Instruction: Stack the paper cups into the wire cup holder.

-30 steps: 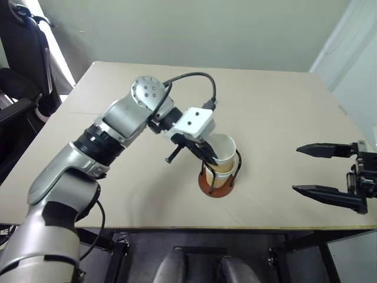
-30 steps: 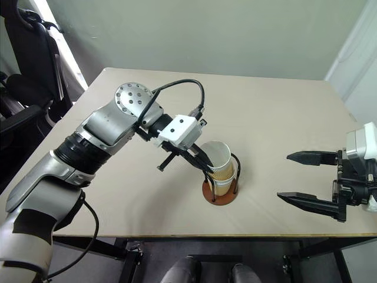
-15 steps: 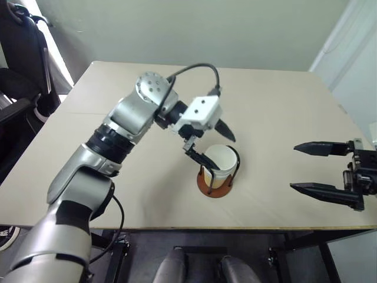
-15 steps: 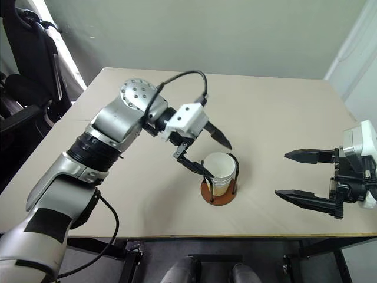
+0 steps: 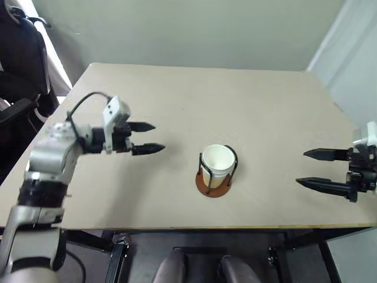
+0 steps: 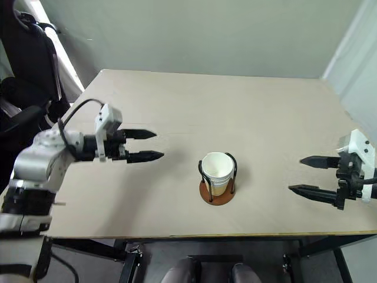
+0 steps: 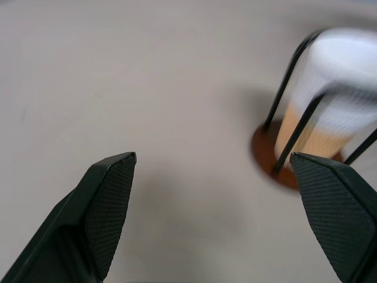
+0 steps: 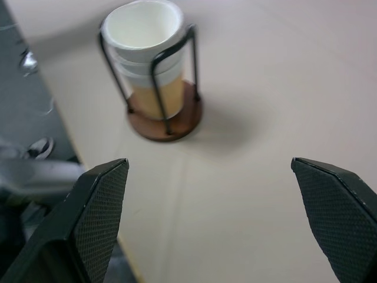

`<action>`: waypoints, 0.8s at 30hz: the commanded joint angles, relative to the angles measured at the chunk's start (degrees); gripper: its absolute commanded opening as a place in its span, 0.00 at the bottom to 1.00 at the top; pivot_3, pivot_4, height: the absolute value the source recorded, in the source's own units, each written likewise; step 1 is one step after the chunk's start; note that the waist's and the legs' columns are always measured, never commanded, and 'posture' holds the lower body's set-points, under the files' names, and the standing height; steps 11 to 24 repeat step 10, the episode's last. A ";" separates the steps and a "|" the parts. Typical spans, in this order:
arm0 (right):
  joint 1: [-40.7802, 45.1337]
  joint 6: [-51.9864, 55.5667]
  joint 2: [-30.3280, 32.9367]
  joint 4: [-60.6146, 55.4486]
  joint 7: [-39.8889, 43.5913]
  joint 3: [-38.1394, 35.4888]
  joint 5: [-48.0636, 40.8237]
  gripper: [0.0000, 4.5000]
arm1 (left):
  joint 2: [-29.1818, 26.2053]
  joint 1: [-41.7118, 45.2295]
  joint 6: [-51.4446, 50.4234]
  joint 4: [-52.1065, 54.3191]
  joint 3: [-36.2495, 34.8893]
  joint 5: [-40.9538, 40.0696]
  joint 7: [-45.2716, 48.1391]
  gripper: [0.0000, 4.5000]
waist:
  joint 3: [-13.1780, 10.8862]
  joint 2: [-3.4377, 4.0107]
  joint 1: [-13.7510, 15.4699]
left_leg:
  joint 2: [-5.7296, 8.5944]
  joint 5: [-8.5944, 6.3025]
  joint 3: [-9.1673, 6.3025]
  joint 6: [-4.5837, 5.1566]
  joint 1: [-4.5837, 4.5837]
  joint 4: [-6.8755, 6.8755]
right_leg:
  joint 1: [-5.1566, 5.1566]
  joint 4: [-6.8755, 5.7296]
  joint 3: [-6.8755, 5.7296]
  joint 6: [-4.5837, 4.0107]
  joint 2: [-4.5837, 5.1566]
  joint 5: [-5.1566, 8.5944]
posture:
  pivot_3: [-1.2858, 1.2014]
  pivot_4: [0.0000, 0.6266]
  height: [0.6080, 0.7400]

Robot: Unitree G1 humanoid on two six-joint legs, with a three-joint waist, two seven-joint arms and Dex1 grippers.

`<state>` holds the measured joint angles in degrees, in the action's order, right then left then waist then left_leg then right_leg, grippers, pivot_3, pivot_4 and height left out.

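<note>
The paper cups (image 5: pixel 217 163) sit nested upright in the wire cup holder (image 5: pixel 211 185) near the table's front middle, white rims on top and yellow-orange walls showing between the black wire loops. My left gripper (image 5: pixel 158 137) hovers open and empty to the left of the holder, pointing at it across a wide gap. Over the right edge of the table, my right gripper (image 5: pixel 300 167) is open and empty too, aimed at the holder from a distance. The right wrist view shows the stacked cups (image 8: pixel 144 35) on the reddish-brown base (image 8: pixel 171 121).
The beige table (image 5: pixel 177 88) spreads wide behind and beside the holder. A black chair (image 5: pixel 17 59) stands off the table's left side. The table's front edge runs just below the holder.
My left gripper opened, let go of the top cup and swung away to the left. The cup now rests in the stack. My right gripper drifted slightly outward.
</note>
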<state>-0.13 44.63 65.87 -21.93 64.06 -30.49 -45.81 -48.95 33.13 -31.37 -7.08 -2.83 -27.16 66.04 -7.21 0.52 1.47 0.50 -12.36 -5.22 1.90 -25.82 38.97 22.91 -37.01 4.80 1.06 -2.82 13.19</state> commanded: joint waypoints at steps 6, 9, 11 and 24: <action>1.03 -4.79 -0.68 3.80 4.97 -2.87 0.45 1.00 | -2.75 -10.62 -6.41 11.04 -11.77 -7.36 -3.11 0.99 | 0.00 0.01 -0.01 | 0.02 0.02 0.04 -0.06 0.23 -0.08 | -0.19 -0.03 0.02 -0.33 0.00 0.13 | 0.52 0.24 1.00; 1.91 -5.69 -0.41 4.53 6.87 -2.69 -0.03 1.00 | -5.30 -13.60 -8.57 12.62 -14.03 -10.03 -0.59 0.99 | 0.00 0.01 -0.36 | 0.02 -0.01 0.06 -0.14 0.47 -0.26 | -0.31 -0.06 0.04 -0.58 0.00 0.28 | 0.52 0.24 1.00; 2.14 -5.81 -0.42 4.61 7.42 -2.60 -0.18 1.00 | -6.15 -14.41 -9.63 13.02 -14.86 -11.10 0.03 0.99 | 0.00 0.01 -0.36 | 0.02 0.01 0.05 -0.18 0.48 -0.35 | -0.28 -0.06 0.05 -0.73 0.00 0.35 | 0.52 0.24 1.00; 2.14 -5.81 -0.42 4.61 7.42 -2.60 -0.18 1.00 | -6.15 -14.41 -9.63 13.02 -14.86 -11.10 0.03 0.99 | 0.00 0.01 -0.36 | 0.02 0.01 0.05 -0.18 0.48 -0.35 | -0.28 -0.06 0.05 -0.73 0.00 0.35 | 0.52 0.24 1.00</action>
